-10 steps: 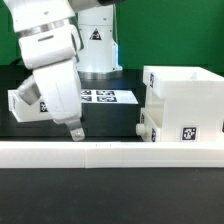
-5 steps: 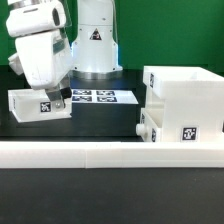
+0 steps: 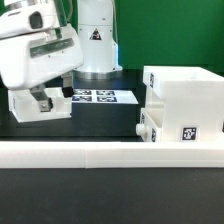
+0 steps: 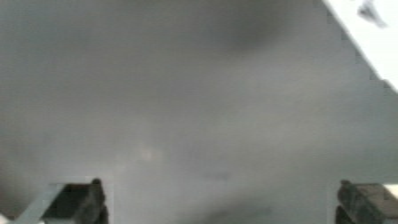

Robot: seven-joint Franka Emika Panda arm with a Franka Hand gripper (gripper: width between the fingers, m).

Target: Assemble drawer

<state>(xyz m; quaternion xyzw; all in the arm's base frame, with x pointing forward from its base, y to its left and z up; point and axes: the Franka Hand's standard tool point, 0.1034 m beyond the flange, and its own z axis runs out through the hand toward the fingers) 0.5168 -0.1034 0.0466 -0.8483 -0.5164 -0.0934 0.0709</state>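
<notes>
Right by the parted claw (image 3: 44, 101), one small white drawer tray (image 3: 20, 108)

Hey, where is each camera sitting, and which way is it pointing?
Exterior view: off the arm, looking across the long white rail toward the robot base; shows the arm and gripper at the small tray.
Wrist view: on the wrist, looking past two fingertips at a blurred grey surface.
Shared: only the gripper, open.
</notes>
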